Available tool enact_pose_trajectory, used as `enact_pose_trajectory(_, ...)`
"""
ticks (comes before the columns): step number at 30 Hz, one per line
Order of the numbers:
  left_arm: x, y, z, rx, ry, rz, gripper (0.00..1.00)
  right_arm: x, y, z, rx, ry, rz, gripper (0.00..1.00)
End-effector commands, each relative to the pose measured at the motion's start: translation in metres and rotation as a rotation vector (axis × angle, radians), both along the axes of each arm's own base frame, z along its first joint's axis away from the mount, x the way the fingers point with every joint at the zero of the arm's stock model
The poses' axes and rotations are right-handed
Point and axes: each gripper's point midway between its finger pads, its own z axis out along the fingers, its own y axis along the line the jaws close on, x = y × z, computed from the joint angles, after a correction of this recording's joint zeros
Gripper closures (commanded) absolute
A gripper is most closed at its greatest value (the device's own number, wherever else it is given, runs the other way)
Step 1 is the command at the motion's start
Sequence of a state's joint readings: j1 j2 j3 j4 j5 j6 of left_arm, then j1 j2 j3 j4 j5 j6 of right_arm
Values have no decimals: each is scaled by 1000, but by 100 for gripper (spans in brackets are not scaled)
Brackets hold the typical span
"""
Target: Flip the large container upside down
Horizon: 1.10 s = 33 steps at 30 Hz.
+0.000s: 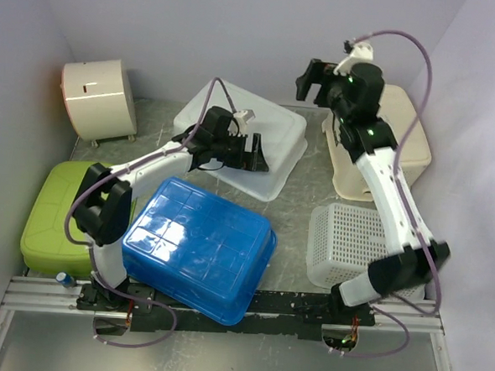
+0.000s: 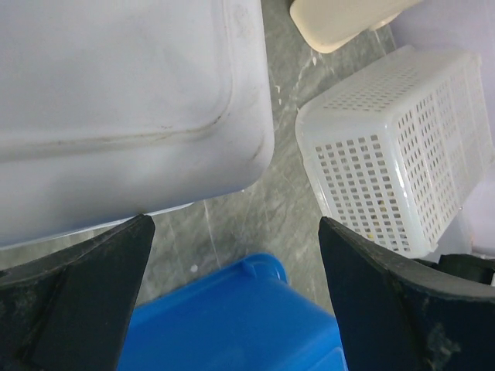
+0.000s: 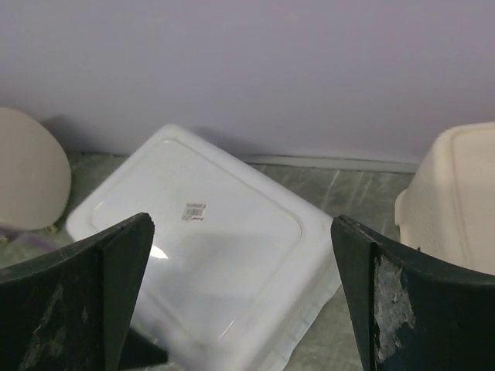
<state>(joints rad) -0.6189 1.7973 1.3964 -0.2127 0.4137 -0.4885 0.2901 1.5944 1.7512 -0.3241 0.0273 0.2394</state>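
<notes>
The large blue container lies bottom-up at the front centre, its ribbed base facing up; one corner shows in the left wrist view. Behind it a translucent white container also lies bottom-up, with a barcode label on its base. My left gripper is open and empty, hovering over the white container's near edge, with the gap of table and the blue corner between its fingers. My right gripper is open and empty, raised high at the back right, looking down on the white container.
A white perforated basket lies at the front right, also in the left wrist view. A beige bin stands at the back right. A green container sits at the left, a round beige one at the back left.
</notes>
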Motion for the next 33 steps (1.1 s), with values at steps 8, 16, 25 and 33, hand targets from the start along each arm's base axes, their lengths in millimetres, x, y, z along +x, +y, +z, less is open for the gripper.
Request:
enact_pose_trajectory(8,-15,27,86,40,-173,5,1,-145,-1,-70,69,139,193,0)
enact_pose_trajectory(16,-93,128,86,168,-81,258,1,-239,63,-137,88,311,530,0)
enact_pose_trajectory(25,-150,199,95,252,21,468,1,-289,151,-212,-236,443,647,0)
enact_pose_trajectory(33,-140,207,109,195,-26,570,1,-289,137,-269,-578,507,461,0)
